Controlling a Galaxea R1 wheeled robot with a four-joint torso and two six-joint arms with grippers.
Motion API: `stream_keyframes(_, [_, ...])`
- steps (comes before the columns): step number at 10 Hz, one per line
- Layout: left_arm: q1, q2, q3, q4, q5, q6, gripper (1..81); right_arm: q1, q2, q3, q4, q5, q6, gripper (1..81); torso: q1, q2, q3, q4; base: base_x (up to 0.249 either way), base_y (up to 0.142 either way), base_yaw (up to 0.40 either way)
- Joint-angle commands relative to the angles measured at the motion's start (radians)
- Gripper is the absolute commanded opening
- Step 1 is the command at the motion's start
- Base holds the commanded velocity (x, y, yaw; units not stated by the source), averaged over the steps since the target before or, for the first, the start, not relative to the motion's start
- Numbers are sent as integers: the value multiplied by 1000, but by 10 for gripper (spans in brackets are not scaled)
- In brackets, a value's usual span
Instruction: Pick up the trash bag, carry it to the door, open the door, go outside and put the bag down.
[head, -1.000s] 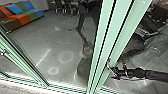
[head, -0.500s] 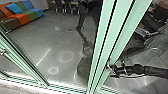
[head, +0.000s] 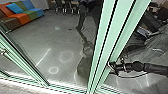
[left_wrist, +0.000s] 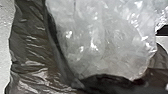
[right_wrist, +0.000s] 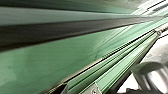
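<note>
We see bright light along the bottom rail (head: 66, 89), while pale rings and a thin streak glow on the dimmer grey floor (head: 32, 35). Up close, we catch small white glints on the clear plastic (left_wrist: 105, 40) and softer sheen across the dark bag (left_wrist: 28, 47).

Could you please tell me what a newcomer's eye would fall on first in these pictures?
Probably the pale green frame slanting down the head view, with the right gripper close at its right side. Next, the sofa in brown, orange, green and blue, at the head view's upper left. In the left wrist view, it would be the shiny clear plastic beside the dark bag.
</note>
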Motion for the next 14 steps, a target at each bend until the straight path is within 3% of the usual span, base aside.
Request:
stream_keyframes(1, [18, -10, 9, -5, 89, 2, 10, 271, -67, -52, -6, 129, 26, 811, 0, 0, 0, 0, 0, 0, 0])
stream_keyframes(10, [16, -8, 9, -3, 89, 2, 10, 323, -120, -35, -6, 115, 25, 811, -1, 0, 0, 1, 22, 0, 0])
stream_keyframes(14, [18, -8, 9, -8, 91, 2, 10, 353, -130, -42, -11, 52, 23, 811, 0, 1, 0, 1, 37, 0, 0])
